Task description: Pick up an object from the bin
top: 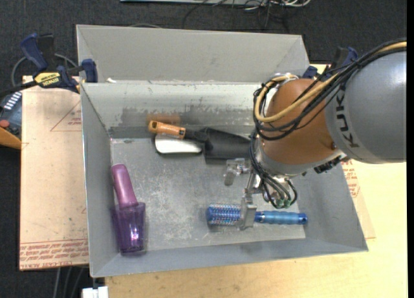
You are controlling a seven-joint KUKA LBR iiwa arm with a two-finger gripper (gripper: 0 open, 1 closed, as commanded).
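Note:
My gripper point(240, 193) hangs low over the bin's front right part, below the orange wrist cover. Its fingers stand apart, so it is open. One fingertip point(248, 216) rests at the neck of a blue brush point(278, 218), which lies flat along the front wall with its bristle head point(224, 214) to the left. The other finger point(232, 172) is further back over bare floor. Nothing sits between the fingers. A black wedge-shaped piece point(223, 145) lies just behind the gripper, partly under the cover.
A white oval thing point(177, 147) and an orange-handled tool point(165, 127) lie by the back wall. A purple translucent cup with a pink-purple tube in it point(127, 214) lies at the front left. The arm covers the bin's right side.

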